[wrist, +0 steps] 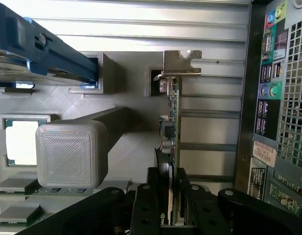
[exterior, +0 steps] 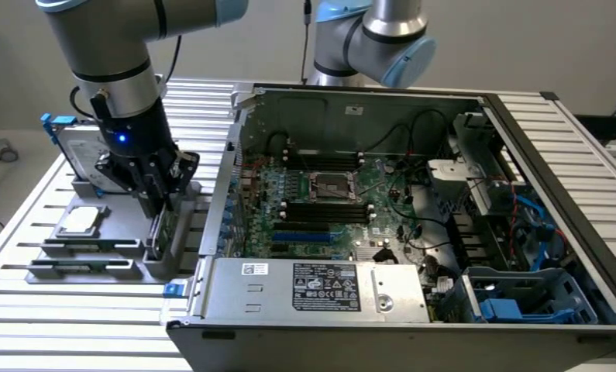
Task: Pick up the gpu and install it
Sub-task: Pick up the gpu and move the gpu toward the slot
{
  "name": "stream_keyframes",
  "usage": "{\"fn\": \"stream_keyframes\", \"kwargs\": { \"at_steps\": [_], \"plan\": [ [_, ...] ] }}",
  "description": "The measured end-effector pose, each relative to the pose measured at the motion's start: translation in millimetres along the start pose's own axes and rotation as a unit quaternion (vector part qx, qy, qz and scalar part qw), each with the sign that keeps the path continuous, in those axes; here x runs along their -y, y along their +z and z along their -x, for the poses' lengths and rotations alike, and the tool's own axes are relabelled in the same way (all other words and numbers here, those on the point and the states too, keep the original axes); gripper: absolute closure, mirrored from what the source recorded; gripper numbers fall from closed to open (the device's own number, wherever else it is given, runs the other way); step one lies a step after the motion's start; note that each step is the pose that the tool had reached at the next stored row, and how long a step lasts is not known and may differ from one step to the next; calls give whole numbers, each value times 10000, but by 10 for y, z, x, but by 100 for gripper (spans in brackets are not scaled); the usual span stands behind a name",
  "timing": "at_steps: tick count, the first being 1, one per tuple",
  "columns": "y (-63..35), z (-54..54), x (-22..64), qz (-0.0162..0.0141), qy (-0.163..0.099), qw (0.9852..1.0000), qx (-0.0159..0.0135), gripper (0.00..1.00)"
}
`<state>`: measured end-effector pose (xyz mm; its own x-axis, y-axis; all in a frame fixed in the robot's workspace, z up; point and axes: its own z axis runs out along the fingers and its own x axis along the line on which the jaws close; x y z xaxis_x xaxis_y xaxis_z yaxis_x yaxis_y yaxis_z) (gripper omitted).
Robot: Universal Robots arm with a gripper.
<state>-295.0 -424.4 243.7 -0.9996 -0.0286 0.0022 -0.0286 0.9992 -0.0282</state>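
Under the wrist, on the grey printed holder (exterior: 178,262) (wrist: 131,142): the gpu (exterior: 153,231) (wrist: 171,122) stands on edge in its slot, long side up, silver end bracket (wrist: 182,62) at the end farthest from the fingers

- The gripper (exterior: 158,203) (wrist: 169,196) is down over the card's near end. Its fingers (wrist: 152,198) are clamped on the gpu, one pad on the black shroud face and one on the green board face, with no gap showing in the wrist view
- Judgement: the edge-up slot presents both flat faces to the pads, so a straight descent meets the card squarely. Gripping near one end leaves the bracket free
- The card sits down in the holder, not raised from it

Around the tool:
- A square grey post (wrist: 72,152) rises from the holder just beside the fingers on the shroud side, near but apart from them
- Past the post lies the processor chip (exterior: 82,221) (wrist: 21,142) in its recess
- A hard drive (exterior: 75,151) (wrist: 43,49) in a blue frame stands well apart, on the same side
- Two flat memory sticks (exterior: 80,245), as I read them, lie in trays beside the chip
- On the board side of the card stands the open computer case (exterior: 338,89) (wrist: 268,98). Its rear port panel faces the holder
- The motherboard (exterior: 328,201) lies inside

In the way, by my reading: the case wall stands between holder and motherboard, and the post crowds the shroud-side finger
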Motion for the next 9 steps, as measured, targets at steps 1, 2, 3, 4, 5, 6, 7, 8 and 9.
{"fn": "stream_keyframes", "kwargs": {
  "at_steps": [1,2,3,4,5,6,7,8,9],
  "plan": [
    [0,0,0,0,0,10000,0,74],
    [0,0,0,2,0,10000,1,74],
    [-5,1,0,5,-1,10000,2,74],
    [-17,0,0,12,0,10000,2,74],
    [-38,0,1,18,0,10000,1,74],
    [-62,-1,1,23,0,10000,1,74],
    [-94,-2,2,27,0,10000,1,74],
    [-125,-2,3,31,0,10000,1,74],
    [-157,-3,3,34,0,10000,1,74]
  ]
}}
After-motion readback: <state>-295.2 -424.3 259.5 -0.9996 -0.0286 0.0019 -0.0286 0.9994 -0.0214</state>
